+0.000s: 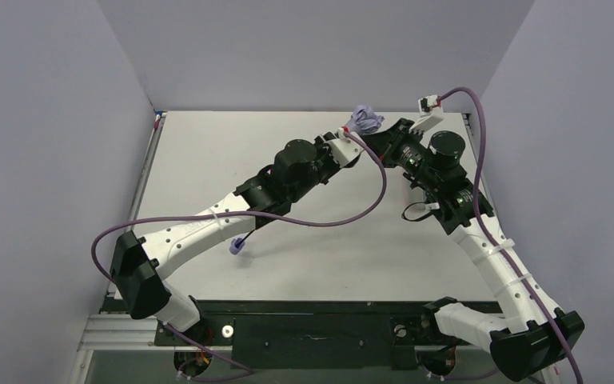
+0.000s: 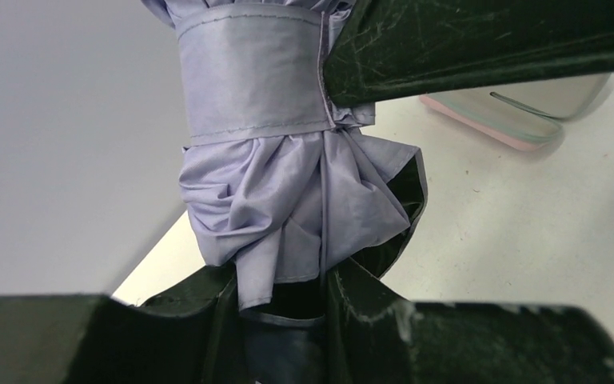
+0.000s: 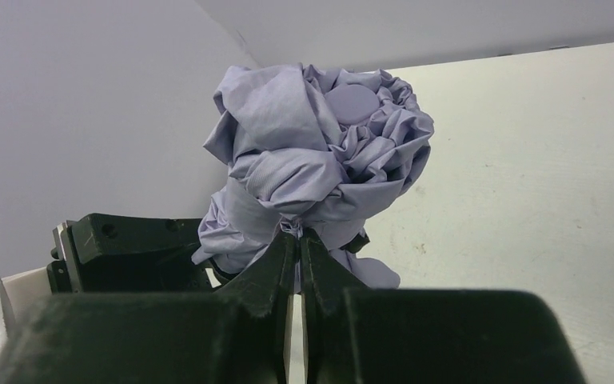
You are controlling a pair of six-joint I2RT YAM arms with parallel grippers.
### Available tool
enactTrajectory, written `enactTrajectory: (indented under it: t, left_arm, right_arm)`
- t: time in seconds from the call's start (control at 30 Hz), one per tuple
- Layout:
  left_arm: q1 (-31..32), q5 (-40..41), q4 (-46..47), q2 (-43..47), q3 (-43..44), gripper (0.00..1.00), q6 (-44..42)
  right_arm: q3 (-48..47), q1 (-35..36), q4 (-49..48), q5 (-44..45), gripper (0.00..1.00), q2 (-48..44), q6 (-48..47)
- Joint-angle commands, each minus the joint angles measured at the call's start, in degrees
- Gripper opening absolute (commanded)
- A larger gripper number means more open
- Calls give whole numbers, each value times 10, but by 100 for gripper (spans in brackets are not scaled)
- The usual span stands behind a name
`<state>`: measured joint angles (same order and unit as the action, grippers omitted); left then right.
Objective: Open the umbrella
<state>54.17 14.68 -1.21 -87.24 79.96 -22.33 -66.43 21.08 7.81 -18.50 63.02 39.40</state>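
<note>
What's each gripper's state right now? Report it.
Left gripper: closed on the umbrella.
Right gripper: closed, pinching the umbrella's fabric.

- The left arm [image 1: 200, 228] stretches long and low from its base, wrist roughly level, and ends just beside the right gripper [image 3: 296, 240].
- The left gripper [image 2: 320, 200] is clamped across the umbrella [image 3: 328, 152], with one finger [image 2: 464, 48] on the left side of the bundle and the other on the right side.
- The right arm [image 1: 496, 264] rises from its base and bends at the wrist, turning in toward the left gripper.
- The right gripper's jaws are almost together, pinching a fold of fabric at the fingertips, close beside the left gripper.
</note>
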Motion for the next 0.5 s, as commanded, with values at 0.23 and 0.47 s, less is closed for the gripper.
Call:
enactTrajectory:
  t: [0.23, 0.47]
  left_arm:
    - [-1, -144, 66, 63, 12, 0, 70]
    - [-33, -269, 73, 77, 10, 0, 154]
  right_arm:
    - [50, -23, 0, 104, 0, -17, -139]
    - [55, -23, -16, 93, 0, -24, -213]
